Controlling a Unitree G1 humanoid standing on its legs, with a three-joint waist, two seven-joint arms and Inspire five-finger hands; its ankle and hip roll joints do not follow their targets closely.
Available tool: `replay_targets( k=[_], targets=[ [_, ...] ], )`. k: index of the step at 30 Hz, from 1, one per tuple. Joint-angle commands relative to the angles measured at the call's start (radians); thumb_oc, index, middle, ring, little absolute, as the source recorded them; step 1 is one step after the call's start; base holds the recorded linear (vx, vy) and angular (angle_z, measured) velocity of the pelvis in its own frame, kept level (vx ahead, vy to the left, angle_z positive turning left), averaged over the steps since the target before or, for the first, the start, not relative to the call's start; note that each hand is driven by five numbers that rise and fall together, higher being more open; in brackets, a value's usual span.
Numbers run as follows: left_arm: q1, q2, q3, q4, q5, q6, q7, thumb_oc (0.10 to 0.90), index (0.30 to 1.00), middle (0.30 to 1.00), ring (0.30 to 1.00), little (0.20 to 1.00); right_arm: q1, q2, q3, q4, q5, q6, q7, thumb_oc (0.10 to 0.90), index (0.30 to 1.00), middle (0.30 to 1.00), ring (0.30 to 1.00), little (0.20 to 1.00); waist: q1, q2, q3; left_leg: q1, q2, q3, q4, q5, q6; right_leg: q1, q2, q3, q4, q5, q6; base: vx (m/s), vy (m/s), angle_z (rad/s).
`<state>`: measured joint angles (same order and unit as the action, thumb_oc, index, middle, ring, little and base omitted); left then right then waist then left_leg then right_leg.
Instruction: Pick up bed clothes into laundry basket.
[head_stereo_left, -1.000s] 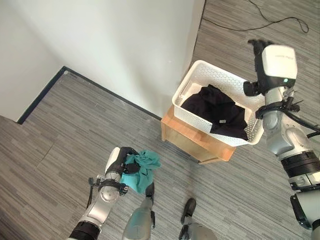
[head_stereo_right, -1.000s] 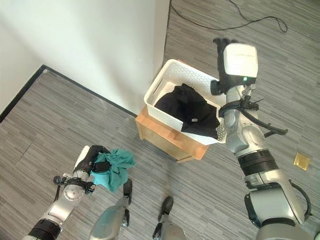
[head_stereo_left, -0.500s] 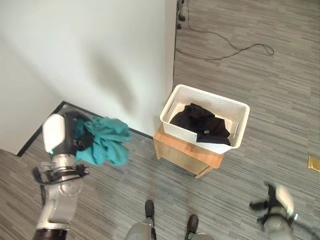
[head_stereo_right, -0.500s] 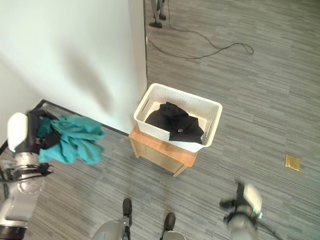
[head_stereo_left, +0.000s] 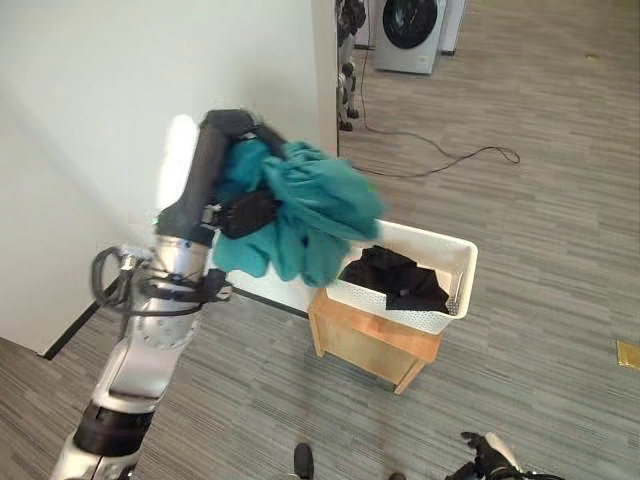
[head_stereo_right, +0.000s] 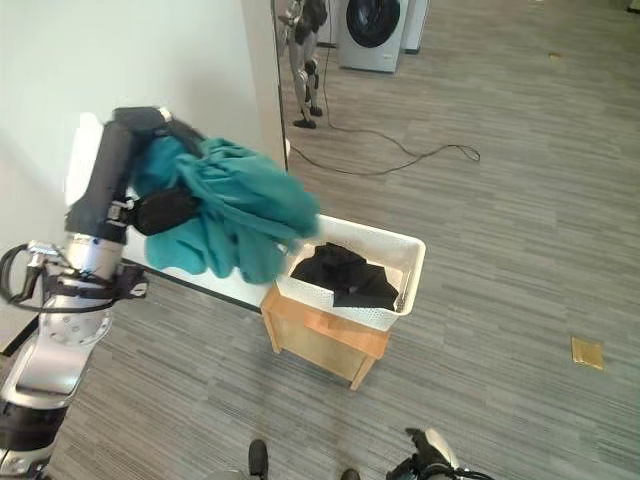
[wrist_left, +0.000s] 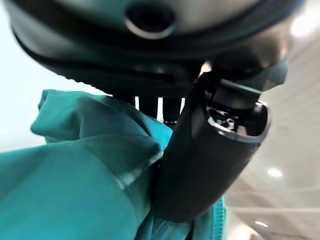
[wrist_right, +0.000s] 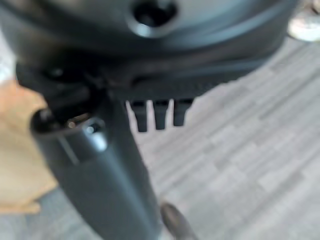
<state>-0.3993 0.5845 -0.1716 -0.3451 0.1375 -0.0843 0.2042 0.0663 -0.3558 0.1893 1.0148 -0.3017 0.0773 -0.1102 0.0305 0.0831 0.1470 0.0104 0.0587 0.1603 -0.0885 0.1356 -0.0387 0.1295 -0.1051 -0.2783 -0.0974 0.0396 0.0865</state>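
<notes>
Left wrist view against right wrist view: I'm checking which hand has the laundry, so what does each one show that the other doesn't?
The left wrist view shows the left hand with its thumb closed on the teal garment, against a pale wall. The right wrist view shows the right hand holding nothing, straight fingers over grey plank floor, with a piece of the wooden stand beside it. Both look along a dark hand from close up. The laundry is in the left hand.
</notes>
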Motion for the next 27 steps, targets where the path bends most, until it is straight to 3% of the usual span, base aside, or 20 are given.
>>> replay_targets(
  k=[1,3,6,15,25,27],
  targets=[
    [-0.323,-0.036,-0.037,0.100,-0.005,-0.060,0.080,0.400,0.300,0.300,0.300,0.300,-0.017,-0.024,0.048,0.019,-0.029,-0.010,-0.006,0.800,0.900,0.900,0.900,0.900,-0.019,-0.031,-0.048,0.060,0.066,0.049,0.001,-0.118,-0.070,0.013,-0.099,-0.071,0.010,-0.060,0.118,0.00,0.000,0.00],
    [-0.328,-0.037,-0.041,0.104,-0.005,-0.062,0.082,0.400,0.300,0.300,0.300,0.300,-0.018,-0.022,0.046,0.019,-0.029,-0.010,-0.006,0.800,0.900,0.900,0.900,0.900,-0.017,-0.031,-0.046,0.061,0.066,0.049,0.001,-0.118,-0.070,0.014,-0.099,-0.070,0.010,-0.060,0.118,0.00,-0.005,-0.06],
    [-0.554,-0.137,-0.207,0.418,0.005,-0.017,0.128,0.400,0.300,0.300,0.300,0.300,-0.115,-0.030,0.105,0.119,0.006,-0.001,-0.026,0.800,0.900,0.900,0.900,0.900,-0.053,-0.023,-0.040,0.062,0.069,0.065,0.001,-0.115,-0.071,-0.001,-0.098,-0.061,0.010,-0.052,0.122,0.02,-0.016,-0.07],
    [-0.618,-0.179,-0.280,0.616,-0.007,-0.007,0.173,0.400,0.300,0.300,0.300,0.300,-0.146,-0.005,0.124,0.167,0.041,-0.001,-0.055,0.800,0.900,0.900,0.900,0.900,-0.087,-0.015,-0.017,0.049,0.069,0.095,0.001,-0.115,-0.072,-0.042,-0.101,-0.033,0.010,-0.035,0.130,0.01,0.013,-0.21],
    [-0.842,-0.165,-0.401,0.918,0.077,0.045,0.233,0.400,0.300,0.300,0.300,0.300,-0.175,0.003,0.145,0.172,0.062,-0.002,-0.090,0.800,0.900,0.900,0.900,0.900,-0.127,-0.012,0.007,-0.031,0.057,0.112,0.001,-0.103,-0.072,-0.130,-0.119,-0.027,0.010,-0.004,0.147,-0.01,0.022,-0.03],
    [-0.843,-0.166,-0.402,0.919,0.077,0.045,0.233,0.400,0.300,0.300,0.300,0.300,-0.175,0.004,0.145,0.172,0.062,-0.002,-0.090,0.800,0.900,0.900,0.900,0.900,-0.127,-0.013,0.007,-0.031,0.057,0.112,0.001,-0.103,-0.072,-0.130,-0.119,-0.027,0.010,-0.004,0.147,0.02,0.025,-0.04]
  ],
)
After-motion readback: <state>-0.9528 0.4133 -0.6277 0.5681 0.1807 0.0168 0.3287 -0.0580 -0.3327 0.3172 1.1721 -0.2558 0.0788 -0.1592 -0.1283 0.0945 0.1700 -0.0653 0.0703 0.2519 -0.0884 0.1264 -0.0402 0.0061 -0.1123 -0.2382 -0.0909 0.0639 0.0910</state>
